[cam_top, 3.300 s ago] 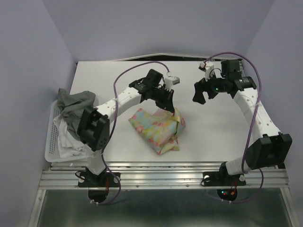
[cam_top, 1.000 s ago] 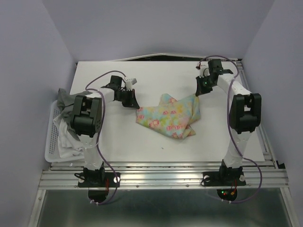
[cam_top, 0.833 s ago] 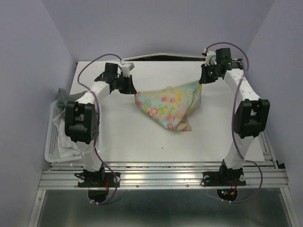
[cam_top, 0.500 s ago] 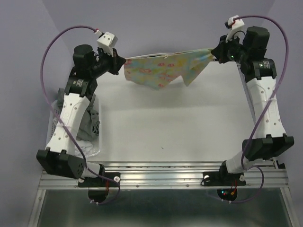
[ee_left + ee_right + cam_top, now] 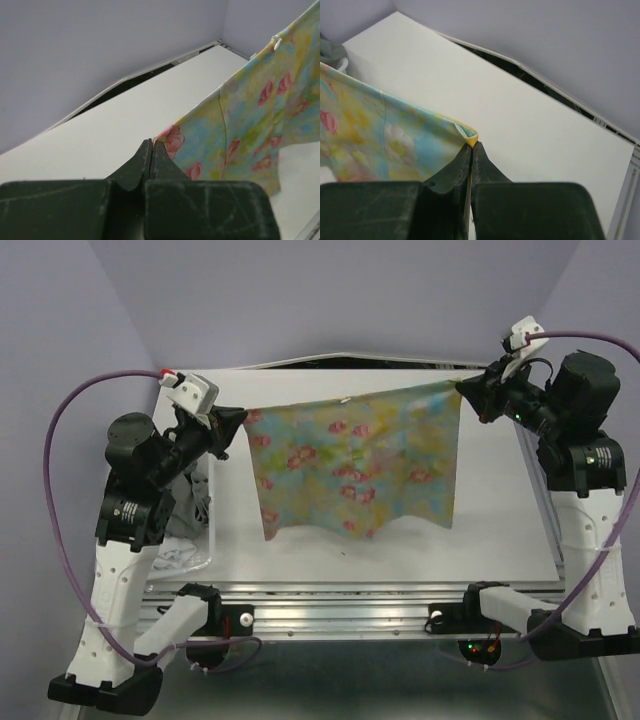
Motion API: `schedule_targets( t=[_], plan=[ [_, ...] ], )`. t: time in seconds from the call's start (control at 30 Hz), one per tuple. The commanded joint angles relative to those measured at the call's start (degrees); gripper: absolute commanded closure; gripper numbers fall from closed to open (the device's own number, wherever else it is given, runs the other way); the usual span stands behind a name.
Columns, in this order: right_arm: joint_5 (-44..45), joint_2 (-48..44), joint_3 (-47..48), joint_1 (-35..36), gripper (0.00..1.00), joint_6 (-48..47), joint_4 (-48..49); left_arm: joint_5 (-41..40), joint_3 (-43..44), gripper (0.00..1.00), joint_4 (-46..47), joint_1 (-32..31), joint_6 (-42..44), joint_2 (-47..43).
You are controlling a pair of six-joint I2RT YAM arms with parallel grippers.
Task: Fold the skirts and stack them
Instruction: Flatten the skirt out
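Above the desk, seen from overhead, the floral skirt hangs spread between left claw and right claw, long axis left to right, hem pointing down. At the left wrist, the claw is clamped on a top corner. At the right wrist, the claw likewise pinches a mere tip, so a hard stretch could slip it free.

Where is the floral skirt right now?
In the top view the floral skirt hangs spread centrally above the table, its top corners pinched by the left claw and right claw.
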Motion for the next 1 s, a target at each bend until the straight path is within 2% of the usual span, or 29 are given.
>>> schedule_targets(
  t=[0.0, 0.2, 0.23, 0.27, 0.3, 0.33, 0.37, 0.4, 0.47, 0.53, 0.6, 0.7, 0.83, 0.97],
  plan=[
    [5.80, 4.19, -4.92, -1.42, 0.99, -1.79, 4.62, -3.33, -2.96, 1.00, -0.73, 0.88, 0.88, 3.86],
    [5.72, 16.40, -8.09, -1.42, 0.99, 0.50, 13.15, -3.33, -4.20, 1.00, 5.84, 0.44, -0.52, 16.96],
    [5.45, 21.64, -6.88, -1.42, 0.96, 0.84, 13.34, -4.55, -2.11, 0.86, 6.38, -0.17, -0.44, 22.55],
    [5.88, 24.56, -5.65, -1.42, 0.71, 2.33, 13.69, -6.83, -0.26, 0.75, 6.39, -0.53, -0.96, 25.91],
    [6.93, 27.64, -4.16, -1.42, 0.48, 3.12, 14.04, -8.76, 2.02, 0.70, 6.13, -0.62, -1.75, 29.08],
    [8.07, 33.93, 0.47, -1.42, 0.31, 3.92, 13.78, -11.31, 7.79, 0.61, 5.08, -0.45, -2.02, 35.81],
    [10.43, 36.95, 3.30, -1.42, 0.21, 4.36, 13.17, -12.72, 10.98, 0.57, 3.68, -0.44, -1.93, 39.18],
    [11.68, 42.47, 9.68, -1.42, 0.20, 4.45, 10.64, -15.43, 17.28, 0.51, 1.32, -0.18, -2.19, 44.61],
    [14.66, 46.11, 14.73, -1.42, 0.19, 3.58, 6.95, -16.17, 22.85, 0.50, -2.64, 0.52, -2.72, 48.60],
    [15.20, 48.05, 18.34, -1.42, 0.19, 2.70, 4.05, -16.69, 26.55, 0.46, -4.50, 0.96, -2.29, 51.07],
    [13.02, 47.62, 19.07, -1.42, 0.18, 0.68, 0.00, -16.34, 27.19, 0.45, -5.21, 1.05, -1.41, 50.73],
    [7.40, 44.47, 15.39, -1.42, 0.18, -1.26, -5.61, -13.27, 21.58, 0.45, -4.25, 0.96, 0.35, 47.22],
    [1.77, 42.18, 10.29, 0.42, 0.21, -3.37, -15.48, -6.69, 12.61, 0.50, -4.60, 0.17, 5.00, 42.13],
    [1.40, 37.43, -1.92, 2.52, 0.26, -4.34, -16.72, -3.24, 3.90, 0.51, -6.61, -2.10, 16.05, 40.09]
  ],
)
